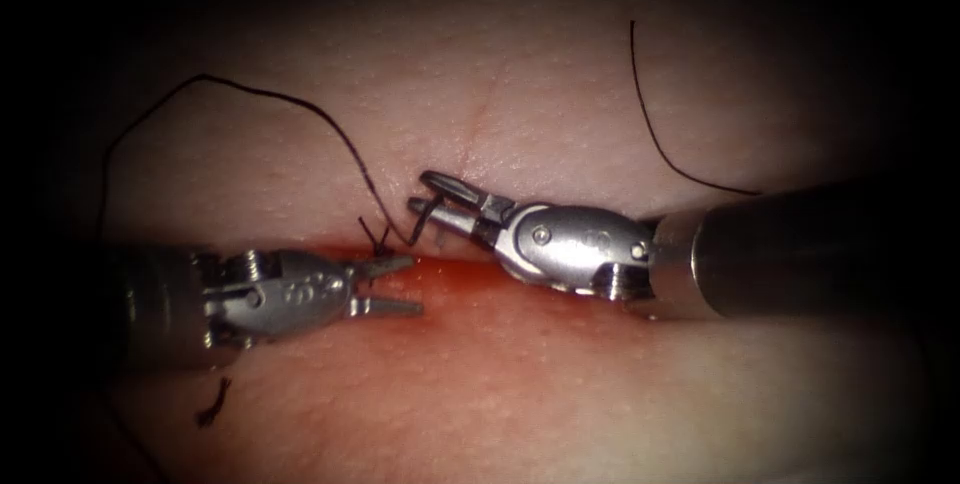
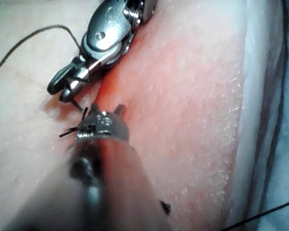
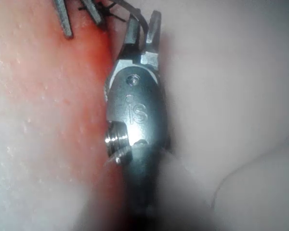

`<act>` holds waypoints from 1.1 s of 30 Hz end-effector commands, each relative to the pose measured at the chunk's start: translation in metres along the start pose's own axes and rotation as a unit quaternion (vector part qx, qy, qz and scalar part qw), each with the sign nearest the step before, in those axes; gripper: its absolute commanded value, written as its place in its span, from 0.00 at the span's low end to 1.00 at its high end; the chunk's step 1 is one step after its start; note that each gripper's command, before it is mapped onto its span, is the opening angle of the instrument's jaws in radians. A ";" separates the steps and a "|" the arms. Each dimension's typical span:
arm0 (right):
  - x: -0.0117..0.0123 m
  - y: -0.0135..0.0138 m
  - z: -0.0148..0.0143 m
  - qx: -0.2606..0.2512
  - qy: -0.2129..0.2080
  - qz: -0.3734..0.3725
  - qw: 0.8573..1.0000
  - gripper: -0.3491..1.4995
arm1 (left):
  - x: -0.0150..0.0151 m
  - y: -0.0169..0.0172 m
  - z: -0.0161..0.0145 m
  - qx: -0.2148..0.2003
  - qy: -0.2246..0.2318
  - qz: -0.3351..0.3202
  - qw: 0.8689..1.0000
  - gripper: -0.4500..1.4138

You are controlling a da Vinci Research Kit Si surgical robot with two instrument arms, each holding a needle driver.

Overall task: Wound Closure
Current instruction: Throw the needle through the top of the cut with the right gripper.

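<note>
Thread (image 1: 300, 109) is the thing to handle: thin, black, limp, near weightless. I judge it slips easily and frays if pinched hard. Best hold, I'd say, is on the free run a little above the knot (image 1: 375, 239), not on the knot itself.

Looks: 1 long strand starts at left-centre of the endoscope view, arcs through upper left and drops to centre. There it runs past the small dark knot, which has 2 short whiskers. The knot sits at the upper edge of the cut (image 1: 455, 266), left of centre.

R tool (image 1: 435, 194) comes in from centre right. Its jaws are a little apart, and a thicker, dark curved piece, which looks like the needle, crosses between them. Whether it is pinched or just resting there I can't tell; from the R wrist view the gap reads as unclosed.

L tool (image 1: 385, 286) is at lower left, jaws spread, holding nothing, with its upper tip just beside the knot.

Needle: looks to be the piece between the R jaws; can't tell whether it's in tissue (image 1: 560, 84).

A 2nd loose strand (image 1: 655, 134) curves down at upper right, well apart from the knot. A cut end (image 1: 212, 404) lies at lower left. Red fluid (image 1: 470, 294) pools along the cut at centre, so I expect the surface there to be slick.
</note>
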 end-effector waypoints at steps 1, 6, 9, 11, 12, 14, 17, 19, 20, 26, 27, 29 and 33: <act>-0.0006 -0.0004 0.0008 0.003 0.000 0.002 1.000 0.00 | -0.0001 0.0000 0.0009 -0.001 0.001 0.000 1.000 0.28; -0.0009 -0.0014 0.0011 0.016 0.008 0.002 1.000 0.00 | -0.0001 0.0000 0.0009 -0.002 0.000 0.001 1.000 0.28; -0.0013 -0.0018 0.0011 0.020 0.002 -0.002 1.000 0.00 | -0.0002 0.0000 0.0009 -0.003 0.000 0.001 1.000 0.28; -0.0021 -0.0020 0.0011 0.024 -0.009 -0.004 1.000 0.00 | -0.0002 0.0000 0.0008 -0.003 0.000 0.001 1.000 0.28; -0.0021 -0.0020 0.0011 0.024 -0.009 -0.004 1.000 0.00 | -0.0002 0.0000 0.0008 -0.003 0.000 0.001 1.000 0.28; -0.0025 -0.0020 0.0011 0.026 -0.013 -0.001 1.000 0.00 | -0.0002 0.0000 0.0008 -0.003 0.000 0.001 1.000 0.28; -0.0030 -0.0020 0.0010 0.028 -0.029 0.006 0.999 0.00 | -0.0002 0.0000 0.0008 -0.003 0.000 0.001 1.000 0.29; -0.0032 -0.0021 0.0009 0.028 -0.037 0.008 0.999 0.00 | -0.0002 0.0000 0.0008 -0.003 0.000 0.001 1.000 0.29; -0.0032 -0.0021 0.0009 0.029 -0.038 0.007 0.999 0.00 | -0.0002 0.0000 0.0008 -0.003 0.000 0.001 1.000 0.29; -0.0036 -0.0024 0.0006 0.039 -0.057 0.006 0.998 0.00 | -0.0002 0.0000 0.0008 -0.003 0.000 0.001 1.000 0.29; -0.0036 -0.0024 0.0006 0.039 -0.057 0.006 0.998 0.00 | -0.0002 0.0000 0.0008 -0.003 0.000 0.001 1.000 0.29; -0.0039 -0.0026 0.0007 0.040 -0.063 0.012 0.997 0.00 | -0.0002 0.0000 0.0008 -0.003 0.000 0.001 1.000 0.29; -0.0041 -0.0022 0.0004 0.039 -0.070 0.026 0.996 0.00 | -0.0002 0.0000 0.0007 -0.003 -0.001 0.002 1.000 0.29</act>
